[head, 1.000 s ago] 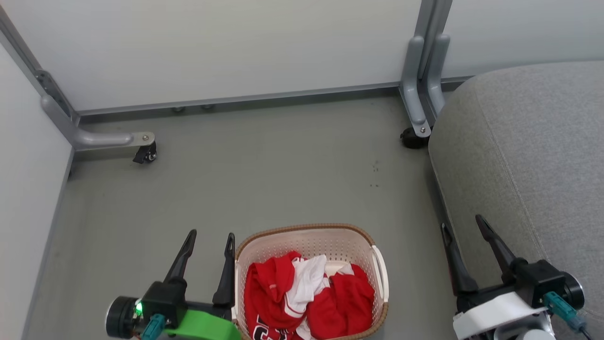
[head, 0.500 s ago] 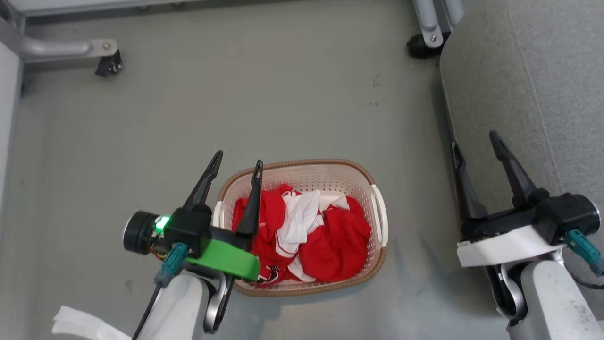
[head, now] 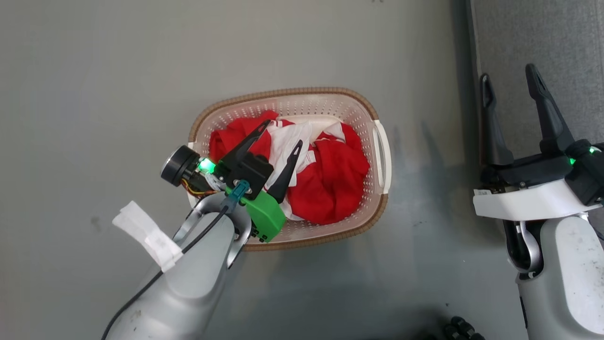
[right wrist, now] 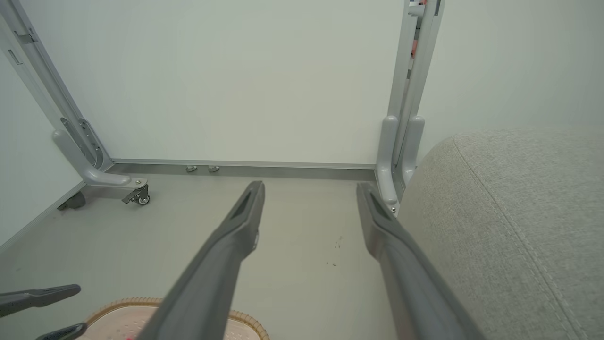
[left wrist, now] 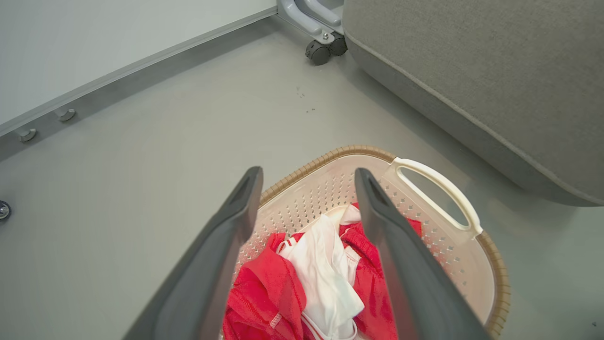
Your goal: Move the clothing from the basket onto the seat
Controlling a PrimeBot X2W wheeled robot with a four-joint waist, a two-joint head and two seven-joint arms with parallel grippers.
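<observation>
While the clothing (head: 330, 179) lies bunched inside the basket (head: 321, 97), its red bulk runs along the basket's long axis, roughly 9 to 3 o'clock in the head view. A white panel is folded up toward the heap's 12 o'clock side. The heap sits below the brown rim on all sides. The left wrist view confirms the clothing (left wrist: 325, 278) is low in the basket (left wrist: 330, 158), with perforated wall exposed beyond it.

The left gripper (head: 284, 132) is over the heap's 9 o'clock half, fingers spread and pointing toward 1 o'clock. Contact with the cloth cannot be established. In its own wrist view, the left gripper (left wrist: 307, 171) shows the white panel between its open fingers.

The right gripper (head: 507, 71) stands at 3 o'clock of the basket, well apart, fingers spread and pointing to 12 o'clock at the edge of the seat (head: 542, 38).

Bare floor (head: 118, 71) surrounds the basket at 6, 9 and 12 o'clock. At 3 o'clock a strip of floor separates the basket handle (head: 383, 151) from the seat.
</observation>
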